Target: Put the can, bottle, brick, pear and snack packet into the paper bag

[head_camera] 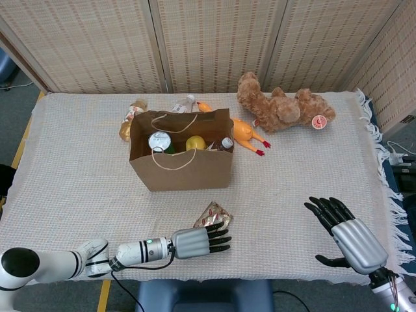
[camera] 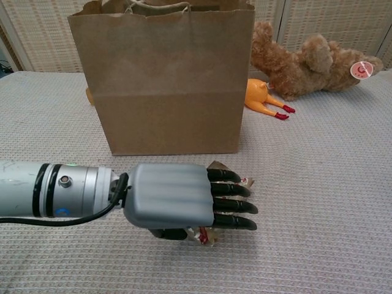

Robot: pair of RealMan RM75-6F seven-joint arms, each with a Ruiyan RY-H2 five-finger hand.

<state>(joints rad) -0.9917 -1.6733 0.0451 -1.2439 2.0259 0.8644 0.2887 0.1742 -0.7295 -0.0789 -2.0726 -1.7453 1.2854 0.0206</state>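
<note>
The brown paper bag stands open at mid-table; in it I see a can, a yellow pear and a bottle's cap. I cannot make out a brick. The foil snack packet lies in front of the bag. My left hand lies over it with fingers straight, covering most of it. In the chest view only the packet's edges show past the left hand, whose thumb is tucked under the palm. My right hand hovers open near the front right edge.
A brown teddy bear and an orange rubber chicken lie right of and behind the bag. Two more bottles lie behind it. A woven screen backs the table; a fringe hangs off the right edge.
</note>
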